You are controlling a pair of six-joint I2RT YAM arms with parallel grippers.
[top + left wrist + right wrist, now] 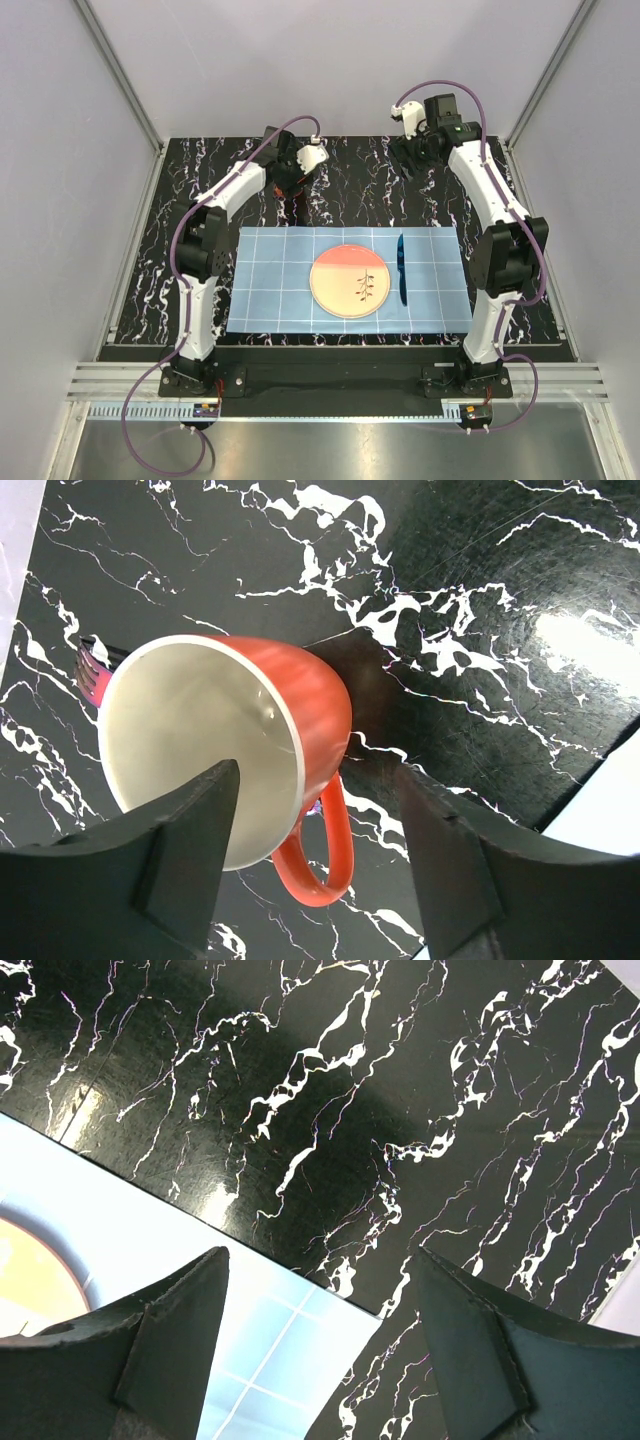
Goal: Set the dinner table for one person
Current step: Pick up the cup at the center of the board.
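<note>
Black marbled table (350,190), mat (270,290) on its near side: plate (348,283) centred, knife (402,268) on the plate's right. Left gripper (315,780) hangs over the mug (190,760), which sits off the mat, jaws apart, seemingly not touching, lining up a grasp. Right gripper (320,1260) hovers, jaws spread, holding nothing.

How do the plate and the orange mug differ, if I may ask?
The plate lies on the blue checked mat; the mug sits off it, on the bare marble table. The plate is flat and peach-pink with a dark sprig; the mug is deep, orange-red outside, cream inside, with a handle. The open left gripper hovers at the mug; no gripper is near the plate. Both are round.
</note>
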